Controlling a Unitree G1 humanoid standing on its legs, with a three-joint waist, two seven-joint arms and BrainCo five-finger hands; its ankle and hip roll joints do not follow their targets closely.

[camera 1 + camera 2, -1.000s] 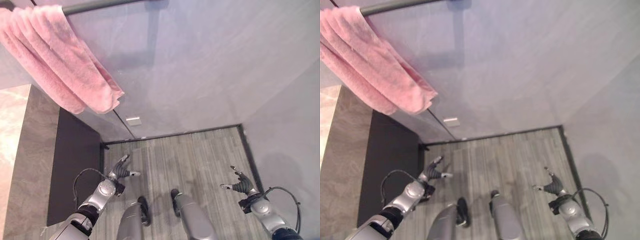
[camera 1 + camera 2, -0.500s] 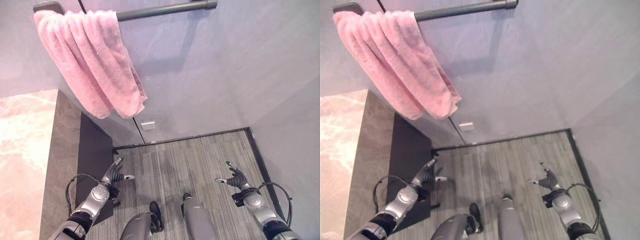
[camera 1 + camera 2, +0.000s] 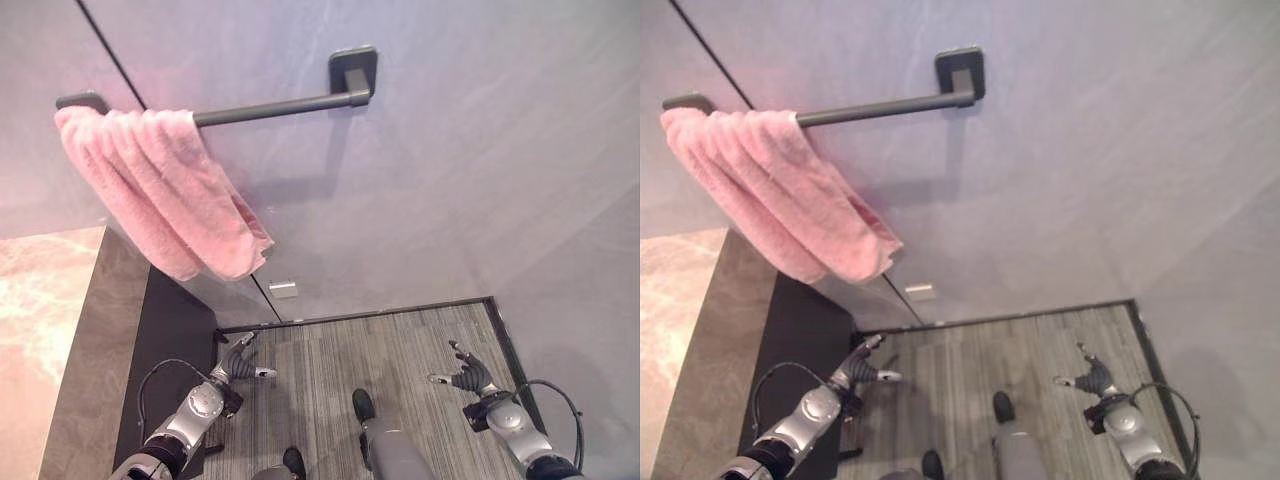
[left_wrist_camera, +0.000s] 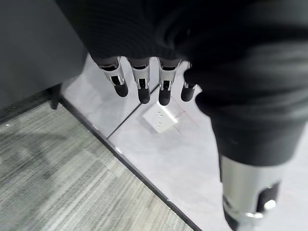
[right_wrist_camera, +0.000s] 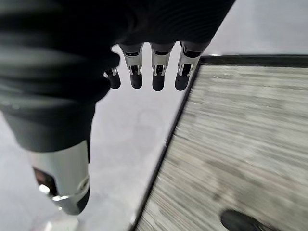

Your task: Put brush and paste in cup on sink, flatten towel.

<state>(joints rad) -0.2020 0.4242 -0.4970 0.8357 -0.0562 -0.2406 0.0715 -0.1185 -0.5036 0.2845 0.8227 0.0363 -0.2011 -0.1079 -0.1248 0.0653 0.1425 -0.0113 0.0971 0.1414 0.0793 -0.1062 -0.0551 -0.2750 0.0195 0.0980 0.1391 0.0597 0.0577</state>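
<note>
A: Eye views?
B: Left robot hand (image 3: 240,362) low, fingers loosely spread, empty; right robot hand (image 3: 468,376) low, fingers apart, empty. Pink towel (image 3: 160,195) well above the left robot hand, bunched in folds at one end of the dark rail (image 3: 275,107).
A: Left wrist view?
B: Fingers (image 4: 139,82) straight, over floor (image 4: 57,173) and wall socket (image 4: 161,118).
A: Right wrist view?
B: Fingers (image 5: 156,70) straight, holding nothing, by grey wall (image 5: 130,139).

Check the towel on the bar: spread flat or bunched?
Bunched. The pink towel hangs gathered in folds at the left end of the bar, leaving most of it bare.
</note>
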